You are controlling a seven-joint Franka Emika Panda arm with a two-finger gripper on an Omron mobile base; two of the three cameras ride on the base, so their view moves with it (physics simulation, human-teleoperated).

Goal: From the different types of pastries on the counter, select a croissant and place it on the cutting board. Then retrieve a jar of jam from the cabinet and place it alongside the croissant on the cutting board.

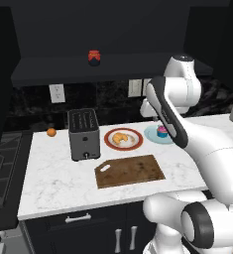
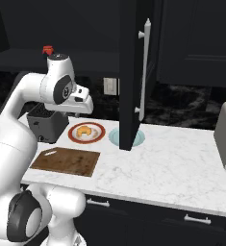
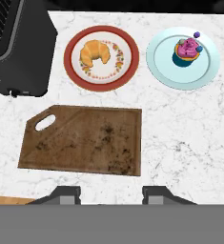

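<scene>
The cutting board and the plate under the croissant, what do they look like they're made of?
Cutting board: looks like matte dark-brown wood, with mottled grain and darker stains. Plate under the croissant: probably glazed ceramic, with a smooth red rim and white centre with small painted motifs.

You see a white marble-veined tabletop (image 3: pixel 189 138), smooth; a stained, matt wooden cutting board (image 3: pixel 85 140); a dark, matt toaster (image 3: pixel 18 47); and a glossy red-rimmed plate (image 3: pixel 71 66).

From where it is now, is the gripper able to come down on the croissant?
Probably yes: the croissant lies uncovered on its red-rimmed plate, nothing stands over it, and the gripper hangs above the counter.
</scene>
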